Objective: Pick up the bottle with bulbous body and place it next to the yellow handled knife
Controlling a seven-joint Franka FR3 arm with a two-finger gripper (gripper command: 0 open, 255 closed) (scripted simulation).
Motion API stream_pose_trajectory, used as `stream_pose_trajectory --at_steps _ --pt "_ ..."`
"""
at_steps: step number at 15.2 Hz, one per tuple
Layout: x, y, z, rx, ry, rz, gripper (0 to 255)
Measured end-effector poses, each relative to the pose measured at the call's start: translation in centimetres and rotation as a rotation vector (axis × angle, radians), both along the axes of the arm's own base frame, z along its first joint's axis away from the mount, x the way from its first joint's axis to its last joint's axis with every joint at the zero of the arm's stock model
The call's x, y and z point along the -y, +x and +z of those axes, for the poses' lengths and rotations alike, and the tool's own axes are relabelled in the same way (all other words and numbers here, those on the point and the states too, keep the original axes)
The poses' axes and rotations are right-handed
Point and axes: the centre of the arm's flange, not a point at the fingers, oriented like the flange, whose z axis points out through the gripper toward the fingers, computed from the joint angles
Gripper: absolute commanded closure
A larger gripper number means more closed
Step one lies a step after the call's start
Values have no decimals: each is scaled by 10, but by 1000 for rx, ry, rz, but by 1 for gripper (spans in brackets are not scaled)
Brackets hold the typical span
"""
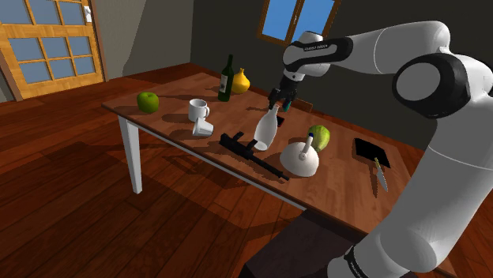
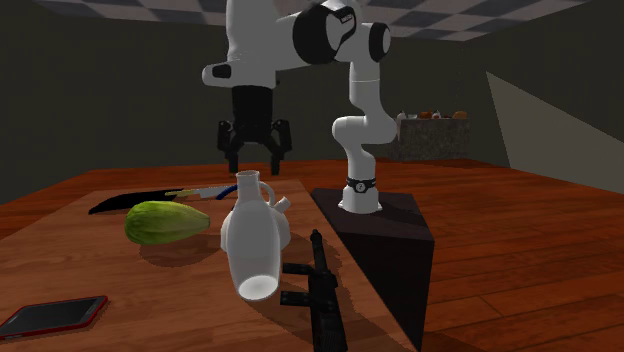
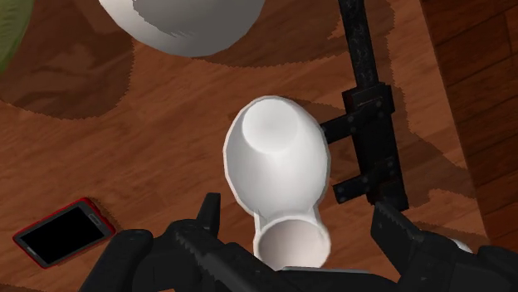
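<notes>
Shoulder view: pincer [image 1: 280, 105] spread wide over white bottle [image 1: 265, 133], ten o'clock from the jug [image 1: 302, 160]; rigid, smooth, likely slippery, so grasp its neck.

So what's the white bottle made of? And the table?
The bottle is plain, dull white all over. It is partly see-through, and it has no shine or label. It could be glass or plastic; the look doesn't settle it. The table looks like wood: its reddish-brown top has streaky grain lines and a soft sheen.
</notes>
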Motion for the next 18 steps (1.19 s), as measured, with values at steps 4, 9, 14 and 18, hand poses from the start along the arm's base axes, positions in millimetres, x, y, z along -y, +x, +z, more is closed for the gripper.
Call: stream_pose_trajectory --at_steps 4,9,14,18 --pt "1 2 -23 0 0 0 0" --pt "1 4 -29 0 0 0 0" --pt "1 4 -29 1 0 0 255" --pt "1 4 -29 1 0 0 255"
